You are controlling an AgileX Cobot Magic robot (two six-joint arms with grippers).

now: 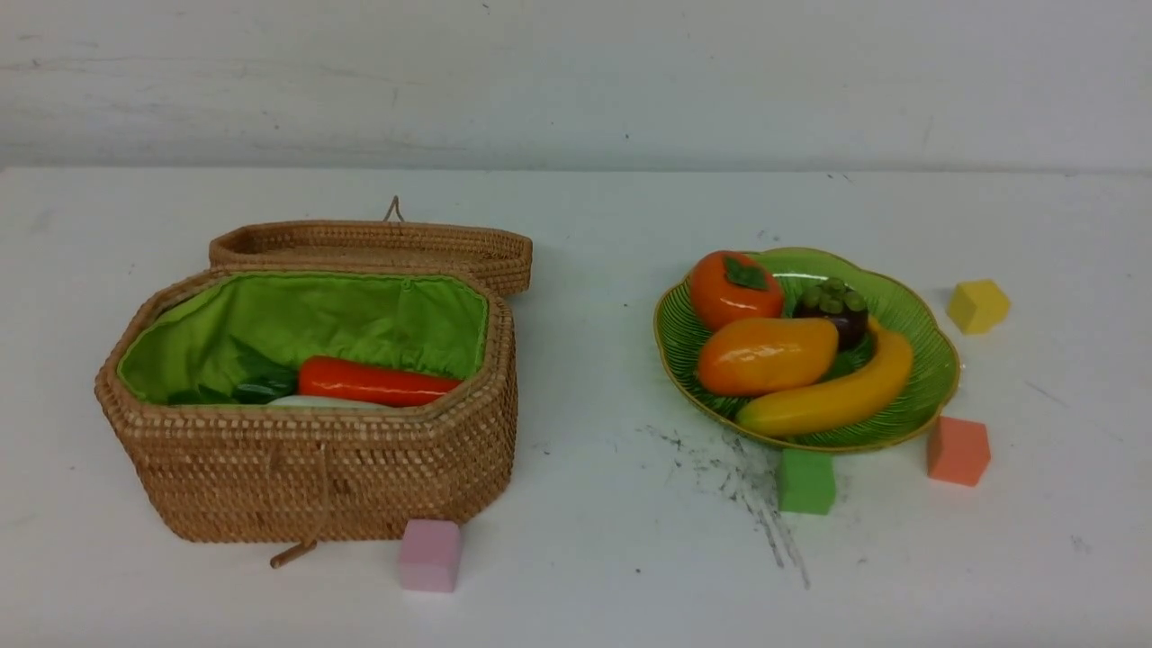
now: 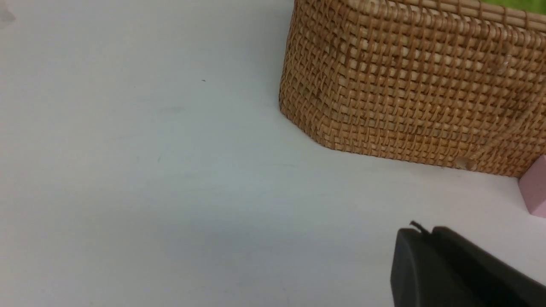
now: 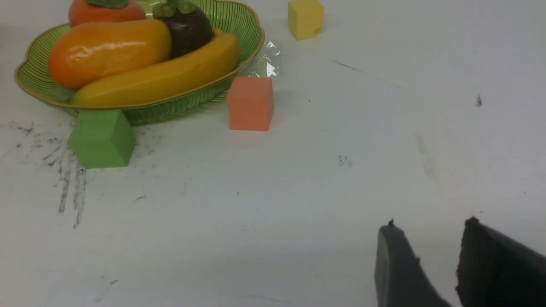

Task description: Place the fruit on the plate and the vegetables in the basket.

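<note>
The left pincer [image 2: 420, 233] hangs empty over the table [image 2: 149, 170] with its fingers pressed together, near the basket [image 2: 409, 85]. The right pincer [image 3: 431, 238] stands parted (nothing between its fingers). In the basket lie the carrot [image 1: 378, 382] and radish [image 1: 328, 403]. On the plate [image 1: 922, 346] rest persimmon [image 1: 733, 290], mango [image 1: 765, 356], mangosteen [image 1: 835, 310] and banana [image 1: 832, 396].

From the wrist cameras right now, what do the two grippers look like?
Only the tips show. The left gripper has matte black fingers with rounded ends and a small frayed bit sticking up at the tip. The right gripper has dark grey-black fingers, wedge-shaped, with slightly nicked tips. No cables or markings are visible.
</note>
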